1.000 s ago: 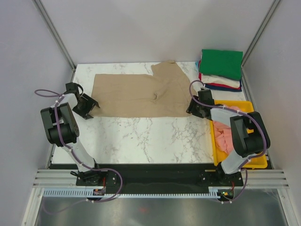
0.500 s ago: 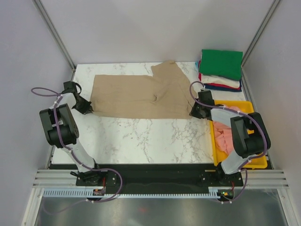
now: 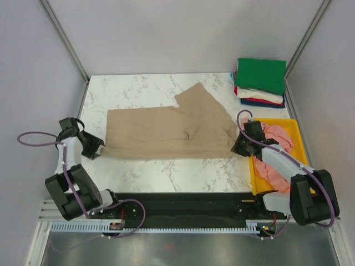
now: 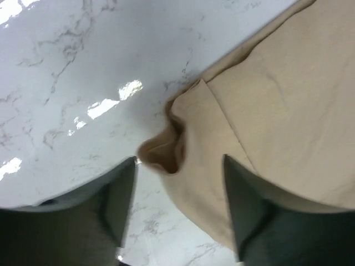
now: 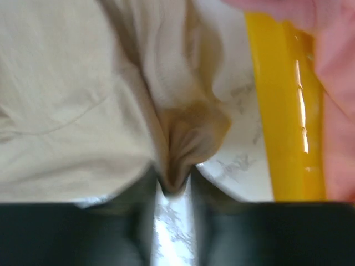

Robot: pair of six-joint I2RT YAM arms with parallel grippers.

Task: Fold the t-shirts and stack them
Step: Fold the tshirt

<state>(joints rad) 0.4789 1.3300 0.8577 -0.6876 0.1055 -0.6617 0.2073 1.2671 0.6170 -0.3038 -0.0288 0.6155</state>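
**Tan t-shirt (image 3: 166, 130) spread across the marble tabletop (image 3: 166, 172), with a gripper at each end**

At centre left of the top view, the left gripper (image 3: 91, 147) sat at the shirt's left edge. Its wrist view showed the fingers (image 4: 119, 194) apart, with a bunched fold of fabric lying between them. The shirt lay mostly flat across mid-frame, one part angled toward upper centre. At centre right, the right gripper (image 3: 239, 145) had its fingers drawn together on a tuck of the shirt's right edge, just beside the yellow tray (image 3: 253, 172). The tray held a pink garment (image 3: 277, 136). A stack of folded t-shirts (image 3: 260, 83), green on top, stood at upper right.
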